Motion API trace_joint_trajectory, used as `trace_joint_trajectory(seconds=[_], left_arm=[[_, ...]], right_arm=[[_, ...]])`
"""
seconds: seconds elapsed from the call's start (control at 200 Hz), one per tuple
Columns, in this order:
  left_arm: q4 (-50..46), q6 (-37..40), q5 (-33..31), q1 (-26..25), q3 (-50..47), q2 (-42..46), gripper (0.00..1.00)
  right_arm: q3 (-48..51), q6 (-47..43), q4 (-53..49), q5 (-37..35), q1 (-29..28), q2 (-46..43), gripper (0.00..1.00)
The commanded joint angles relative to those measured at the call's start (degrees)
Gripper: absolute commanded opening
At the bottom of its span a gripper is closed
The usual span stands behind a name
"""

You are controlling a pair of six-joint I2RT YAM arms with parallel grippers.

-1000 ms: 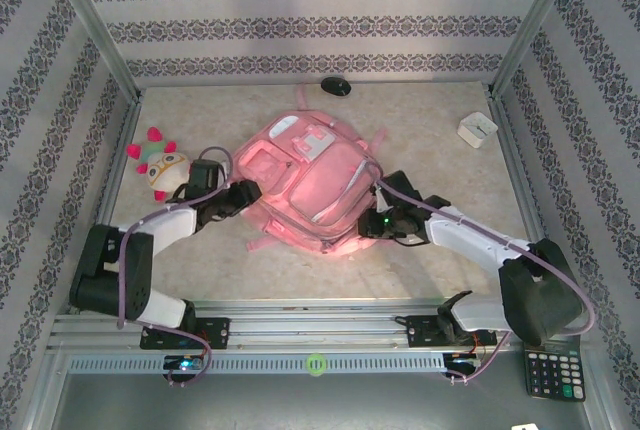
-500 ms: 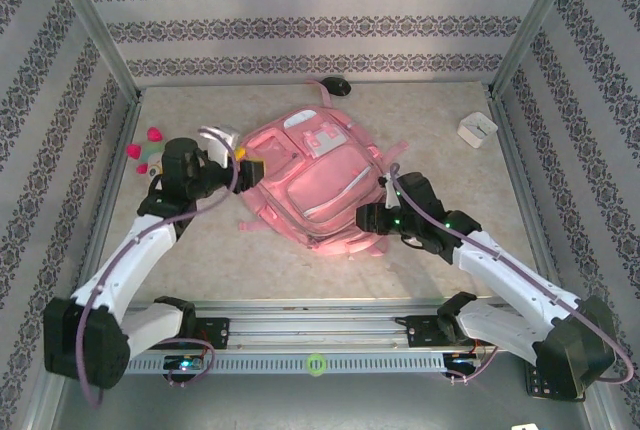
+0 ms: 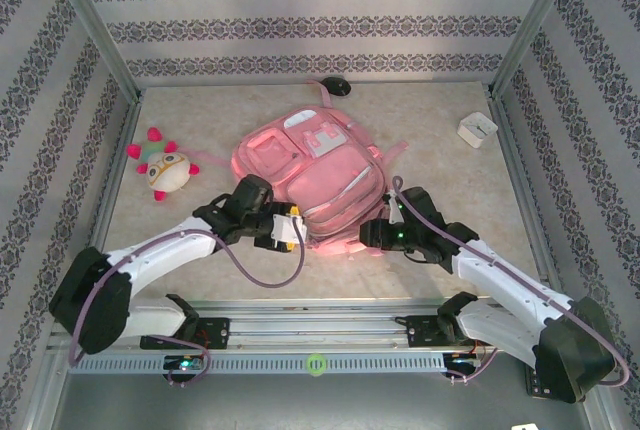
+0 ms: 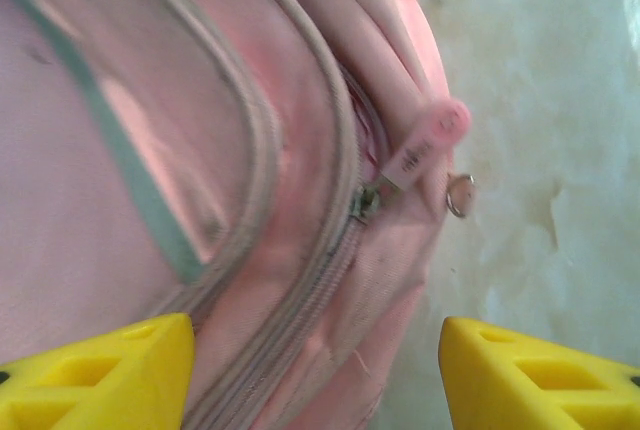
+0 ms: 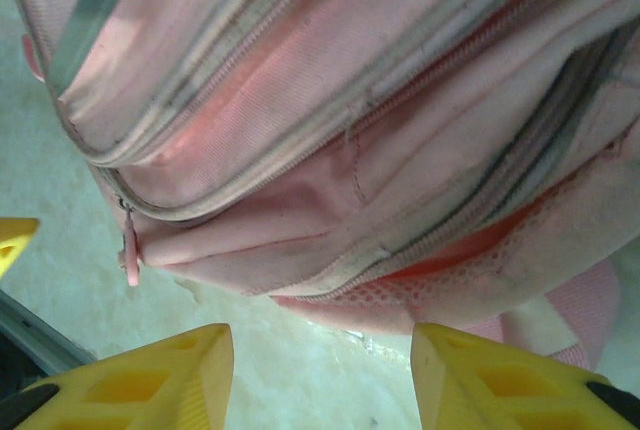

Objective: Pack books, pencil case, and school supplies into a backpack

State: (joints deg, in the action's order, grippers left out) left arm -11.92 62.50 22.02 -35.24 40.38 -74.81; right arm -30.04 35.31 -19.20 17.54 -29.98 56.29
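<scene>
Backpack [image 3: 310, 185] lies flat mid-worktop [image 3: 440, 110], pockets up! Left pincer [image 3: 288, 232] and right pincer [image 3: 368, 234] flank its near edge, both open, gripping nothing. Zip pull [image 4: 420, 145] looks short of the end and the track looks open beyond it, so packing seems not yet done.

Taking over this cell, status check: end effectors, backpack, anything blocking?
Left end effector open at near-left edge of backpack, facing pink zipper pull. Right end effector open at near-right edge. Nothing held. Plush toy, white box well apart, not blocking.

A plush toy [image 3: 165, 169] lies at the left, a white box [image 3: 477, 129] far right.
</scene>
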Motion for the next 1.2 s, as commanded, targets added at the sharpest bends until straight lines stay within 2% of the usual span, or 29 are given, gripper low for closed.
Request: trace_joint_trajectory(seconds=[0.0, 0.275, 0.42, 0.485, 0.57, 0.689, 0.829, 0.884, 0.944, 1.044, 1.194], left_arm=[[3.97, 7.45, -2.93, -1.40, -0.84, -2.47, 0.65], [13.14, 8.63, -5.02, -2.26, -2.07, -9.42, 0.64], [19.95, 6.73, -6.51, -3.22, -3.37, -12.85, 0.51], [23.07, 5.63, -6.60, -3.71, -4.67, -13.24, 0.49], [26.08, 3.60, -5.45, -4.00, -6.29, -13.20, 0.48], [29.09, 1.08, -4.71, -4.05, -8.15, -13.49, 0.45], [31.45, -0.99, -4.28, -4.13, -9.14, -13.88, 0.45], [33.19, -2.83, -3.66, -4.13, -9.61, -13.59, 0.45], [34.73, -4.81, -3.08, -4.14, -10.22, -12.81, 0.46], [35.54, -6.50, -3.08, -4.11, -11.60, -10.46, 0.47], [31.55, -8.80, -6.79, -3.97, -12.05, -5.04, 0.54]], right_arm=[[1.27, 1.94, 2.05, 1.44, 1.25, 0.28, 0.50], [3.58, 2.84, 4.90, 2.85, 3.65, 1.26, 0.50], [3.11, 1.78, 4.81, 3.38, 4.92, 1.37, 0.50], [1.83, 0.88, 3.52, 4.01, 4.52, 0.27, 0.49], [-1.27, -0.24, -0.75, 1.91, 0.96, -2.02, 0.49], [-4.95, 2.15, -2.55, -3.60, -7.37, -3.22, 0.50], [-6.58, 10.74, 3.71, -5.15, -14.88, 3.18, 0.50], [-8.41, 12.72, 3.27, -6.63, -17.45, 6.86, 0.50], [-9.59, 15.97, 3.53, -8.96, -19.46, 9.85, 0.50], [-7.73, 23.02, 10.63, -10.61, -22.02, 12.50, 0.51], [-6.29, 27.71, 16.32, -11.44, -22.96, 15.96, 0.53]])
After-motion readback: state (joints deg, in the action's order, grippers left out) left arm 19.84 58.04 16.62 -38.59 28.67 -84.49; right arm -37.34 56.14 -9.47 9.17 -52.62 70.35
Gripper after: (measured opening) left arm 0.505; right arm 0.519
